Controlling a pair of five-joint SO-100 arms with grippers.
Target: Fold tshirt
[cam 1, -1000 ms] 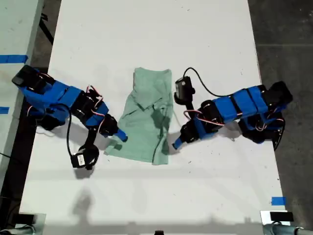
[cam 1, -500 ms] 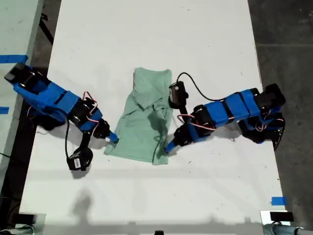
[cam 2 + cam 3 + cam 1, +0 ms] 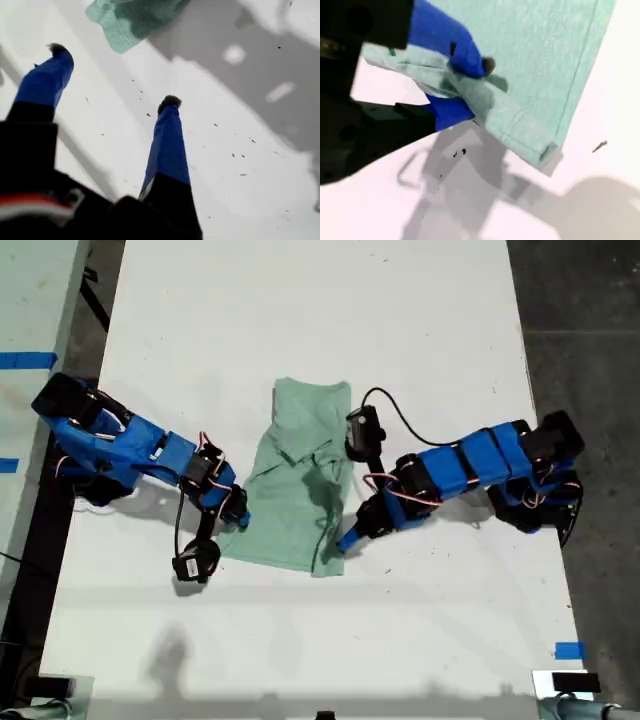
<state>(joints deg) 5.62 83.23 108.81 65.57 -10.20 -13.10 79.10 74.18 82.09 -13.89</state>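
Second claw [image 3: 462,87]: clamped on the tshirt's [image 3: 300,480] hem, exterior view's right.
First claw [image 3: 112,75]: jaws spread, empty, above the white desk [image 3: 300,640] near the tshirt's corner.

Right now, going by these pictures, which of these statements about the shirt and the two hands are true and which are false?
1. My second hand is shut on the tshirt. True.
2. My first hand grips the cloth. False: its jaws stand open over the bare table, short of the tshirt's corner.
3. The tshirt lies fully spread, both sleeves out. False: it is folded into a narrow strip.
4. Blue tape sits at the table's edge, at the exterior view's lower right. True.
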